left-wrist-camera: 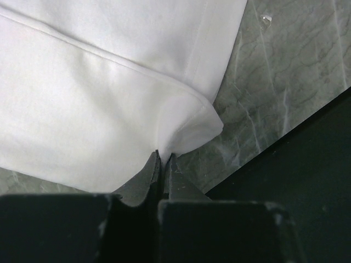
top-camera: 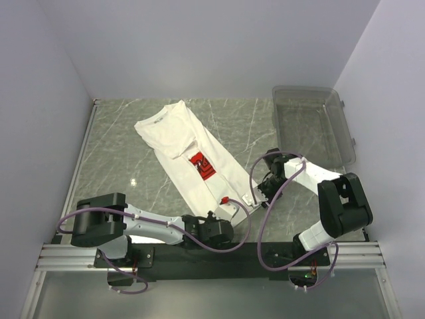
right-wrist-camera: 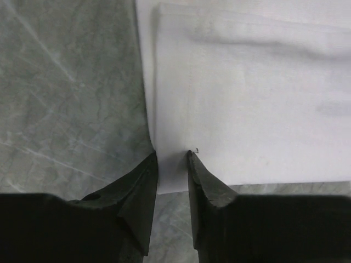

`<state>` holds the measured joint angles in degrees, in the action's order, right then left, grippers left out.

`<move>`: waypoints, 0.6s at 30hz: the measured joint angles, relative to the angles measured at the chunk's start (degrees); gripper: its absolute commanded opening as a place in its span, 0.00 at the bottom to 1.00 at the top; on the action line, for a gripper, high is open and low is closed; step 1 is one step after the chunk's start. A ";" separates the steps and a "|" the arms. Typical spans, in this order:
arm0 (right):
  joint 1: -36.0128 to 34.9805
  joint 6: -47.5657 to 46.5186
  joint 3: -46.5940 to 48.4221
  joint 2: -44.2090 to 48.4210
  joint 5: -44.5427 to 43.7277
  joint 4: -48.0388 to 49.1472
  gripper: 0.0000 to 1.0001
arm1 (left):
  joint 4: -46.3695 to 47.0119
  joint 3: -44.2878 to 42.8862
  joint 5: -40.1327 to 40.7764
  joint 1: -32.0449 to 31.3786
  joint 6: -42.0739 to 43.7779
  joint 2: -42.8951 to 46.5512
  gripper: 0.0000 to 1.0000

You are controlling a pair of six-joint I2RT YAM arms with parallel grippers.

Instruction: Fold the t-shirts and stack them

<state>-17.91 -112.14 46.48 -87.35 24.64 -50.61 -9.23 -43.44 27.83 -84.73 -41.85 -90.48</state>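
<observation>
The white t-shirt (top-camera: 179,143) lies folded into a long strip, running diagonally from the far left to the near middle of the marble table, with its red chest print (top-camera: 201,165) facing up. My left gripper (top-camera: 224,211) is shut on the near hem corner of the shirt (left-wrist-camera: 109,109); its jaws meet on the cloth at the tip (left-wrist-camera: 163,157). My right gripper (top-camera: 255,194) is at the other hem corner, and its jaws are still partly open, closing on a narrow fold of the shirt (right-wrist-camera: 247,109) between them (right-wrist-camera: 173,157).
A clear grey plastic bin (top-camera: 345,133) stands at the far right of the table. The black front rail (left-wrist-camera: 307,186) runs just beside my left gripper. Walls enclose the table on three sides.
</observation>
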 measured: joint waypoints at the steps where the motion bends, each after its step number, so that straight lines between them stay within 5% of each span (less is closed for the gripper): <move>1: -0.17 0.42 0.02 0.00 0.00 0.66 0.25 | 0.04 0.00 0.00 -0.02 0.00 0.00 0.00; 5: -0.22 1.27 0.00 0.00 0.35 2.99 0.00 | 1.14 0.48 -0.52 -0.11 0.22 0.31 0.00; 14: 1.66 0.39 4.28 0.00 7.13 -4.70 0.00 | 6.05 7.45 -9.88 0.83 2.23 8.81 0.00; 18: 1.68 -0.02 12.09 -0.98 11.13 -11.19 0.00 | 7.80 10.86 -16.17 6.14 3.23 16.70 0.00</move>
<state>-16.23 -112.16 58.57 -88.33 35.77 -61.80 -1.43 -32.58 11.66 -78.59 -38.61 -73.78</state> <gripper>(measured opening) 0.020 0.030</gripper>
